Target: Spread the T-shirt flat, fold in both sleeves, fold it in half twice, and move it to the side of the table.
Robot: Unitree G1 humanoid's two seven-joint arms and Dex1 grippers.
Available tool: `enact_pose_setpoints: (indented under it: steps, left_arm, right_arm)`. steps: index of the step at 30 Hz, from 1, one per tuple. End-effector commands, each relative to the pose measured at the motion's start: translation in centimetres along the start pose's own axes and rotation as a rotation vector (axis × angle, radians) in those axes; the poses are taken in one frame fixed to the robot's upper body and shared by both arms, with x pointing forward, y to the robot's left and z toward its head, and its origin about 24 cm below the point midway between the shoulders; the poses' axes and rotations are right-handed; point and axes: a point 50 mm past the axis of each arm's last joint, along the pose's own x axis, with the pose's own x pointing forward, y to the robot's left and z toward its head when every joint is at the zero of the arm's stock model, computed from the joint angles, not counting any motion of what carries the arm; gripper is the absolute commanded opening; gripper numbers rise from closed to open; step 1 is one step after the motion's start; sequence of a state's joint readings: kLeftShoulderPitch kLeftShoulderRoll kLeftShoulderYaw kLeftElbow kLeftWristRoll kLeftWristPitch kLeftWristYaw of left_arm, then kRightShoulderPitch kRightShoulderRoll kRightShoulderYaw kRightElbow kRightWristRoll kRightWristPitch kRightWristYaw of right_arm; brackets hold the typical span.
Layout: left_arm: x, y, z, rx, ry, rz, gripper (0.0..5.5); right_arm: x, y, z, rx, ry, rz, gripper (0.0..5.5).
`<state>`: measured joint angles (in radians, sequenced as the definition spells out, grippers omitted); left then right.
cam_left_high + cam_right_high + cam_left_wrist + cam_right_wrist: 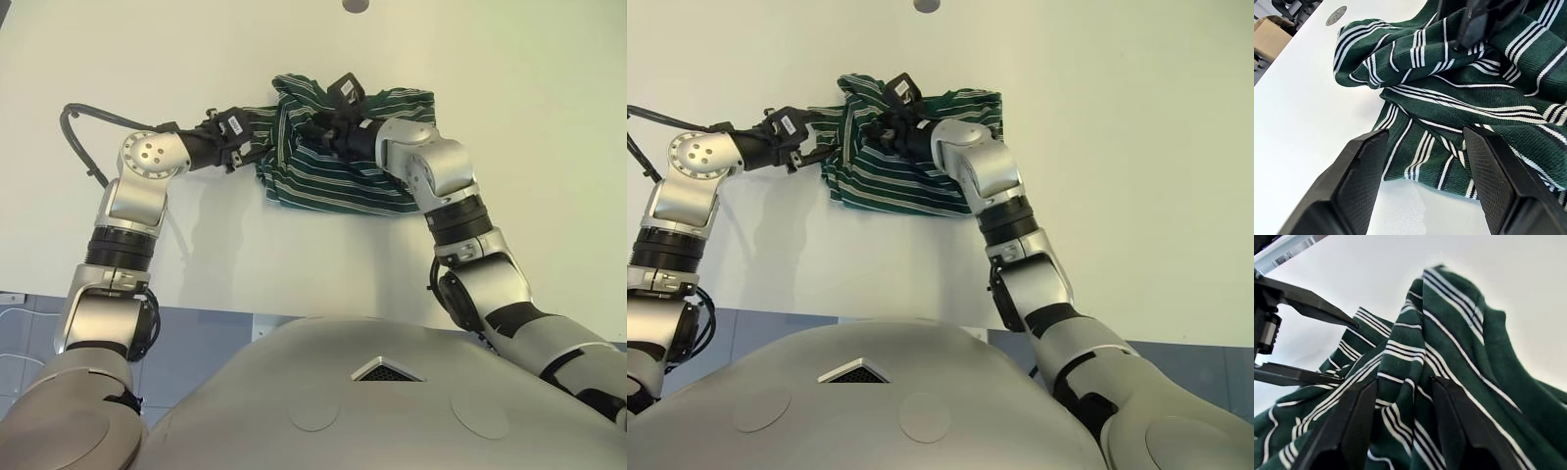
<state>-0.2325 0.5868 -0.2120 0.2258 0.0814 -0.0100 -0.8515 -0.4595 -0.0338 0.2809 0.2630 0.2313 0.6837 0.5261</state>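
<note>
Well short of flat: green striped T-shirt point(333, 181) crumpled in a heap toward the far edge of the white table point(509, 117), about midway along it.
On a raised fold of the cloth, right gripper point(1404, 382) clenched; left gripper point(1425, 137) released, fingers point(1352, 181) half open at the heap's left edge, just over the hem.

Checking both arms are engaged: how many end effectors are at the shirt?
2. The left end effector is open at the left edge of the shirt; the right end effector grips a raised fold.
</note>
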Motion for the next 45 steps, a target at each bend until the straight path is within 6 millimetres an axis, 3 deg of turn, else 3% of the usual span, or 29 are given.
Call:
enact_pose_setpoints:
  steps: [1, 7, 15, 22, 26, 30, 33, 36, 39, 42, 45]
  left_arm:
    - [0.2, -0.3, -0.3, 0.022, 0.031, -0.027, 2.80]
    - [0.7, -0.2, -0.1, 0.072, 0.037, -0.047, 2.80]
    - [1.0, 0.4, 0.3, 0.123, 0.030, -0.037, 2.80]
    - [2.3, 0.4, 2.6, 0.123, -0.087, -0.042, 2.80]
    - [3.3, 0.6, 4.1, 0.161, -0.150, -0.030, 2.80]
    - [2.1, 2.6, 5.9, 0.162, -0.193, -0.006, 2.80]
    - [1.7, 1.5, 7.1, 0.120, -0.265, -0.108, 2.80]
    - [2.9, -0.2, 6.1, 0.122, -0.225, -0.192, 2.80]
    - [3.6, -0.2, 2.8, 0.099, -0.093, -0.200, 2.80]
    - [2.8, 0.6, 1.2, 0.043, -0.067, -0.179, 2.80]
    - [0.8, 1.0, 1.7, -0.123, -0.190, -0.232, 3.06]
  right_arm:
    - [0.0, 0.0, 0.8, -0.080, -0.008, -0.006, 1.26]
    - [0.1, 0.5, 0.3, -0.124, 0.021, 0.008, 0.05]
    - [-1.9, 3.1, 3.5, -0.055, -0.106, 0.190, 0.02]
    - [-3.1, 5.2, 4.7, -0.033, -0.209, 0.328, 0.02]
    - [-3.5, 5.1, 4.3, -0.033, -0.213, 0.326, 0.02]
    - [-3.5, 4.8, 3.8, -0.053, -0.197, 0.295, 0.02]
    - [-3.3, 4.7, 3.4, -0.072, -0.189, 0.273, 0.02]
    - [-3.2, 4.5, 3.2, -0.073, -0.187, 0.260, 0.02]
    - [-2.7, 3.1, 1.7, -0.095, -0.091, 0.138, 0.47]
    - [-2.4, 1.5, 0.3, -0.156, -0.013, 0.022, 1.02]
    - [-2.8, 2.0, 0.8, -0.100, -0.087, 0.081, 1.44]
